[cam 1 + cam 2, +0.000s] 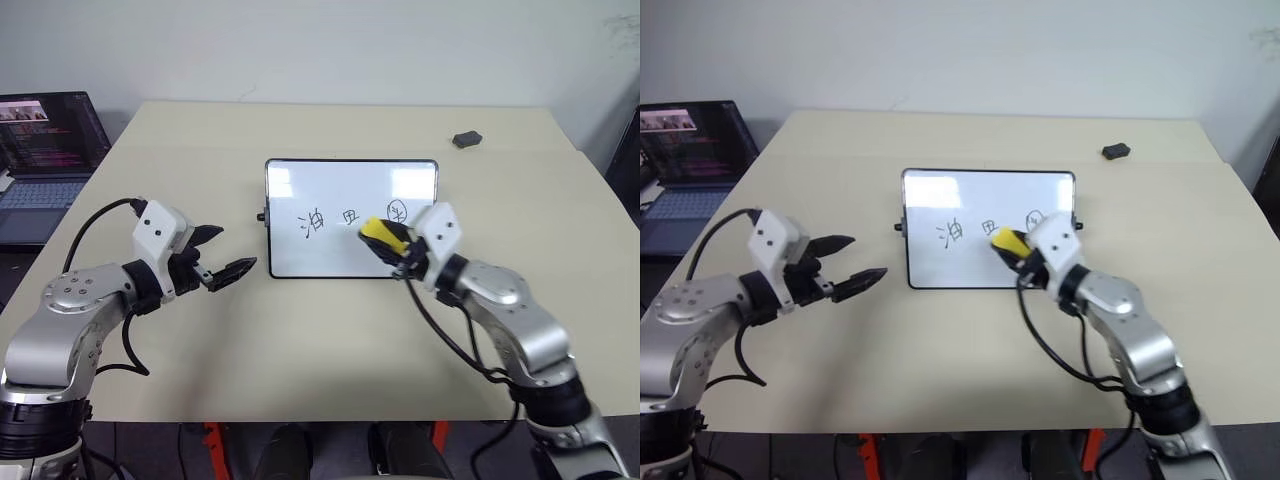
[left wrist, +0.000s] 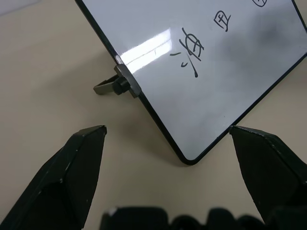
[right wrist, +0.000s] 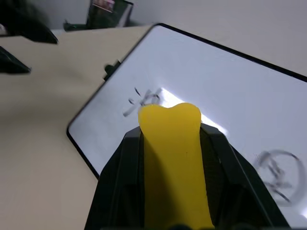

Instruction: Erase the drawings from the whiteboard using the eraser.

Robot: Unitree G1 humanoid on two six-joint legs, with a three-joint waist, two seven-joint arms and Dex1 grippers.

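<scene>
The whiteboard stands tilted at the table's middle, with three black drawings in a row, the rightmost a circled symbol. My right gripper is shut on the yellow eraser, which hovers over the board's lower right part, between the middle drawing and the circled one. Whether the eraser touches the board I cannot tell. In the right wrist view the eraser sticks out between the black fingers. My left gripper stands open just left of the board's near left corner, holding nothing.
A small dark grey object lies at the table's far right. An open laptop sits off the table's left side. A small black knob juts from the board's left short side. Bare tabletop stretches in front of the board.
</scene>
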